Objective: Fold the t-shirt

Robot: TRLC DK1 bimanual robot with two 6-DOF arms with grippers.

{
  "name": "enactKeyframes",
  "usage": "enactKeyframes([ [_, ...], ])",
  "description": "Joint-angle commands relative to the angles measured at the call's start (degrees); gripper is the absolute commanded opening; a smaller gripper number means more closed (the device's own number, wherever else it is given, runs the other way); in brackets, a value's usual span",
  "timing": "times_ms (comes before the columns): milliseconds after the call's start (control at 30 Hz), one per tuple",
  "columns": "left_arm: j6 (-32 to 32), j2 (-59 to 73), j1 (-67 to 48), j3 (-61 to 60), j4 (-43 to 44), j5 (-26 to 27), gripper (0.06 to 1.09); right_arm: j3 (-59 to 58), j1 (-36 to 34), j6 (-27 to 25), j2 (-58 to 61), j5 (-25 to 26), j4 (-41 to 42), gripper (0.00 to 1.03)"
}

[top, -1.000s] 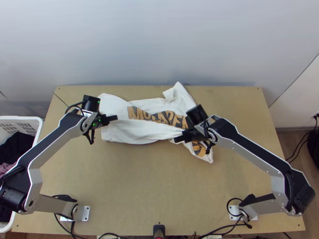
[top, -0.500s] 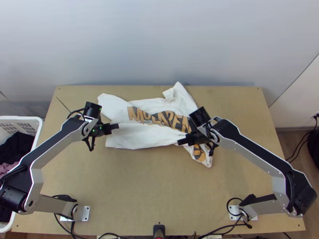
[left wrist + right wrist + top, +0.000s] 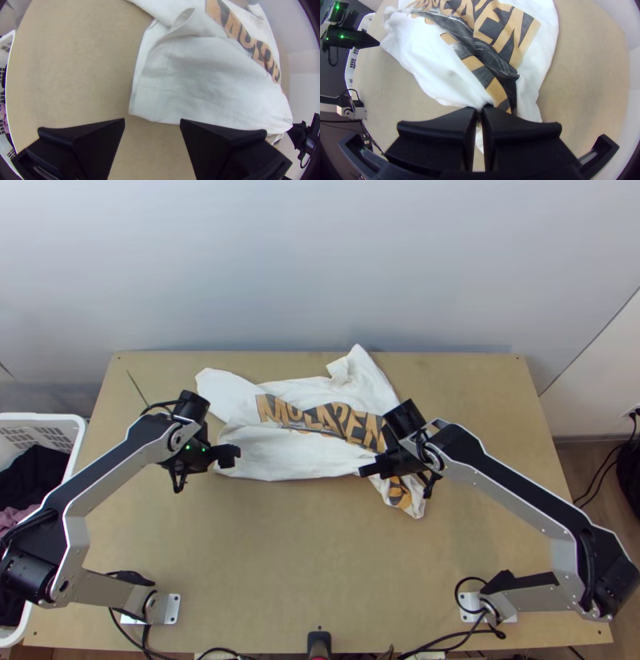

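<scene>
The white t-shirt (image 3: 296, 456) lies bunched and partly folded over at the back middle of the table, its orange-and-black print showing along the middle. At its left end is my left gripper (image 3: 232, 456); in the left wrist view the left gripper (image 3: 152, 121) stands open beside the shirt's edge (image 3: 146, 96), with bare wood between its fingers. My right gripper (image 3: 364, 470) is at the shirt's near edge toward the right. In the right wrist view the right gripper (image 3: 480, 108) is shut on a gathered part of the shirt (image 3: 453, 80).
A white basket (image 3: 78, 444) with dark and pink cloth stands beyond the table's left edge. Bare wood (image 3: 304, 556) stretches between the shirt and the near edge. A small black object (image 3: 318, 644) is at the near edge's middle.
The left gripper has moved toward the near edge and come off the shirt, whose left near part now lies lower. The right gripper has shifted slightly toward the near edge, drawing cloth along.
</scene>
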Motion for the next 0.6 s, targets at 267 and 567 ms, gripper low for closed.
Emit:
enactKeyframes([
  [267, -0.4, 9.51, -1.17, 8.41, -1.07, 0.25, 0.88, -1.51, 0.29, -0.05, -1.59, -1.33, -1.28, 0.03],
  [567, -0.32, 11.27, -1.25, 8.49, 2.18, -1.33, 0.88, -1.77, 0.2, -0.05, -1.59, -1.33, -1.28, 0.03],
])
